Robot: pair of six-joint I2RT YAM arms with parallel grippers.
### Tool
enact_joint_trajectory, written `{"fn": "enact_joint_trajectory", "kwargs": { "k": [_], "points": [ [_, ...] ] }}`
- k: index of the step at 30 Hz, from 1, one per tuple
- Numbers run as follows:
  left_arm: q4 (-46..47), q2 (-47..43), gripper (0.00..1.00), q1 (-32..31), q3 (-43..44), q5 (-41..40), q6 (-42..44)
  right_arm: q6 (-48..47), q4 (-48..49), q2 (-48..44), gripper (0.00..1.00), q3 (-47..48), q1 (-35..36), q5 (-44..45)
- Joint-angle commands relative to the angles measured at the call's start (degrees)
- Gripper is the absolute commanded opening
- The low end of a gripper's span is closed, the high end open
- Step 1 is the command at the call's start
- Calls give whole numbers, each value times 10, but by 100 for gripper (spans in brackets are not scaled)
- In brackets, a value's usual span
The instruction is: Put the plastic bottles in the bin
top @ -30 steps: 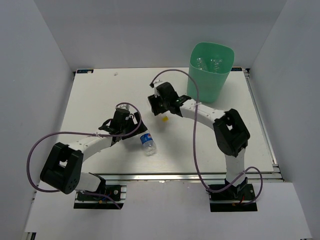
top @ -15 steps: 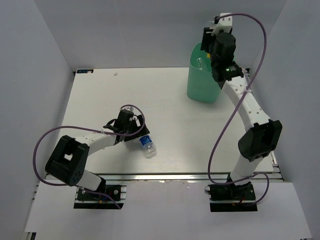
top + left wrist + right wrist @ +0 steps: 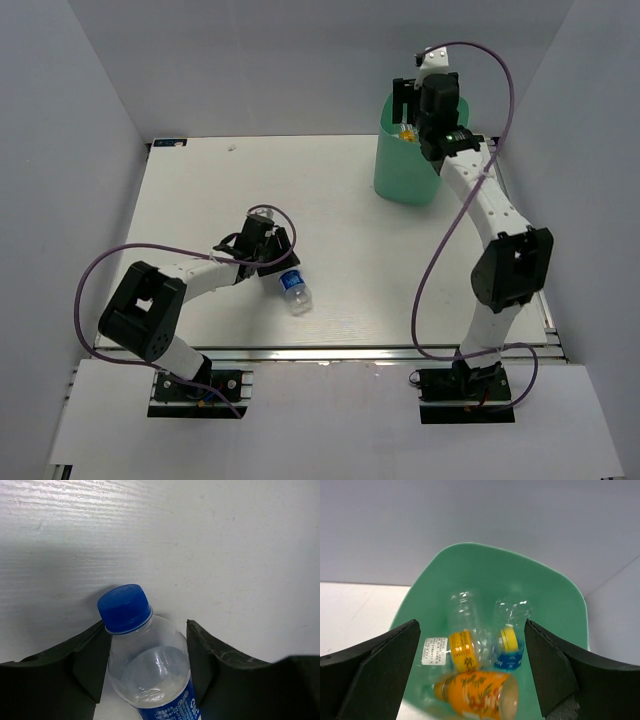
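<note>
My right gripper (image 3: 471, 623) hangs over the bin (image 3: 555, 595), fingers wide apart and empty, several bottles (image 3: 475, 692) inside, while my left gripper (image 3: 146, 624) pinches the only blue-capped bottle (image 3: 150, 665) I see left on the table (image 3: 225, 540).

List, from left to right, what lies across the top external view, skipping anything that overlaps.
left arm's big black joint → blue-capped bottle → bin → right arm's big black joint
</note>
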Motion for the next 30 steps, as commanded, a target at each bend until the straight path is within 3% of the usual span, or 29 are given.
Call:
{"fn": "enact_joint_trajectory", "kwargs": {
  "k": [1,5,10,14,20,24,30],
  "points": [
    [13,1,53,-3,25,-9,5,-1,62,-114,89,-62,1,-85],
    [12,10,40,-4,42,-3,6,-1,99,-180,89,-180,1,-182],
    [31,-23,38,-5,74,-15,17,44,75,-250,89,-261,2,-318],
    [66,-56,38,-4,108,-37,23,130,124,-304,89,-383,3,-438],
    [148,-115,39,-4,98,-24,25,166,92,-278,89,-412,36,-604],
    [217,-135,39,-5,85,31,17,174,93,-228,89,-399,72,-666],
    [236,-149,40,-8,77,38,22,195,117,-147,89,-354,127,-732]
  ]
}}
